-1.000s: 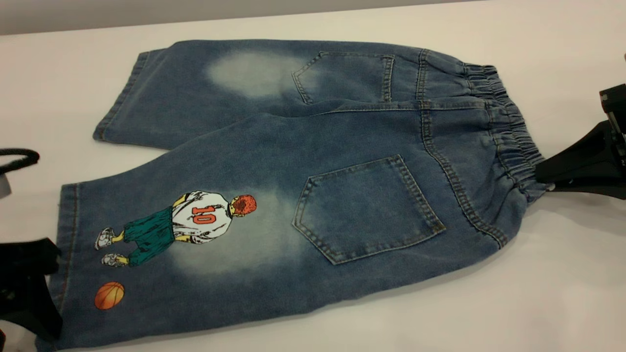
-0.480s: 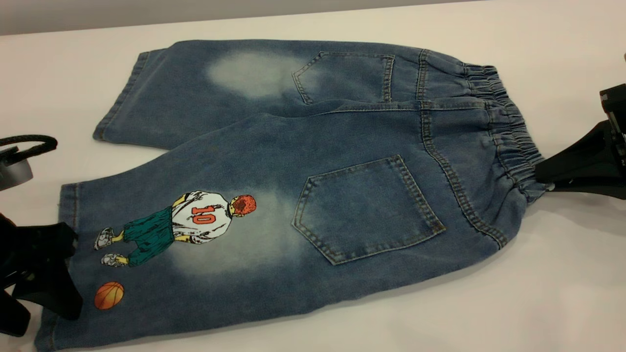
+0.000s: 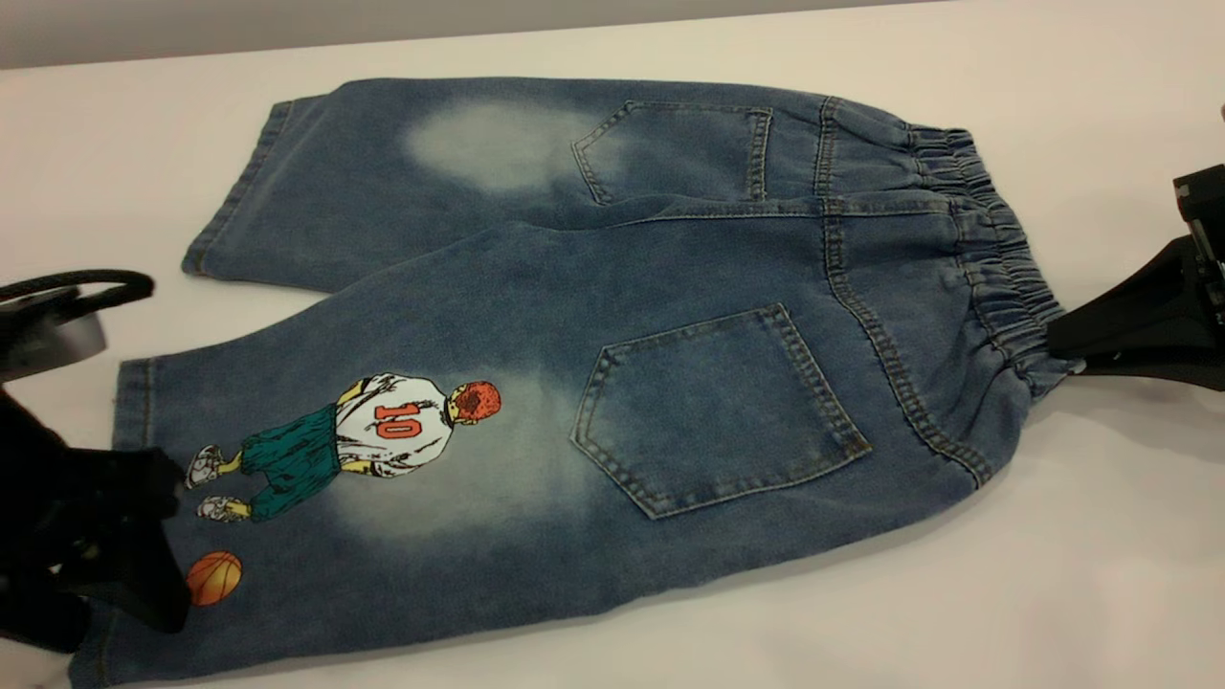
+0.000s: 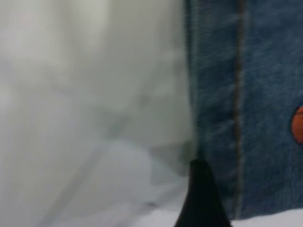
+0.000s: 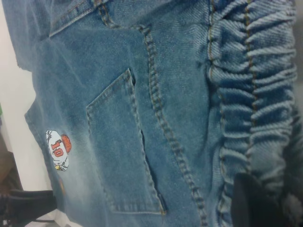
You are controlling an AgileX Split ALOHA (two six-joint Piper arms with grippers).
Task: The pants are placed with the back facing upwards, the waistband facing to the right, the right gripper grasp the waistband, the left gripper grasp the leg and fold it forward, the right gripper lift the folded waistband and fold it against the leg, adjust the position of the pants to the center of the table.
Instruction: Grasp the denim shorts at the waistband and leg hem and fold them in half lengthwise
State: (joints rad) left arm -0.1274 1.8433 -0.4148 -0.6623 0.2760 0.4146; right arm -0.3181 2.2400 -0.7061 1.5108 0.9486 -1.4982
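The left gripper (image 3: 144, 565) is sliding further onto the leg (image 3: 316, 498) hem, grip state unclear; the right gripper (image 3: 1057, 346) is clamping the waistband (image 3: 995, 277), so folding is near.

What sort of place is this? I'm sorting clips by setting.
Probably a lab test bench: a bare white table, two black grippers, left and right, and only the pants laid out.

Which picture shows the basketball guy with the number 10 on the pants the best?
The exterior view shows the number-10 player whole and clear on the printed leg, with the orange ball below. The right wrist view shows him tiny and far off. The left wrist view misses him, catching only an edge of the ball.
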